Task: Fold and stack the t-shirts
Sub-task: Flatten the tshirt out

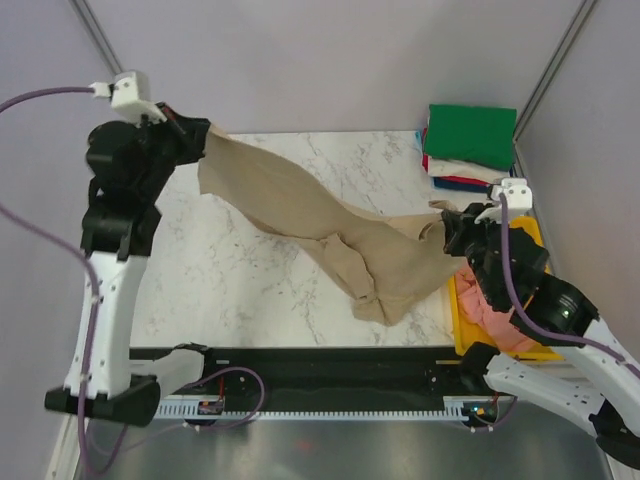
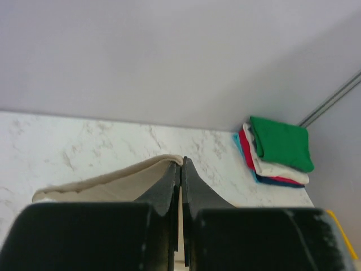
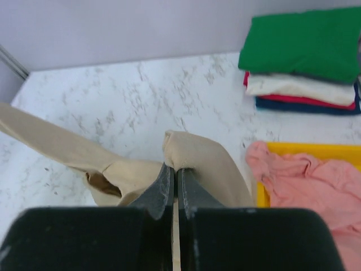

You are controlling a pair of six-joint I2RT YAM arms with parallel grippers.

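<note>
A tan t-shirt hangs stretched above the marble table between both arms. My left gripper is shut on its far-left edge, and in the left wrist view the tan hem runs into the gripper. Over at the right, my right gripper is shut on the other end; the right wrist view shows a tan fold pinched at its tips. The shirt's middle sags and its lower end droops near the table's front. A pink t-shirt lies in the tray. Folded t-shirts are stacked at the back right, green on top.
The yellow tray sits at the table's right edge under my right arm. The folded stack holds green, white, red and blue layers. A black rail runs along the table's near edge. Grey walls enclose the table.
</note>
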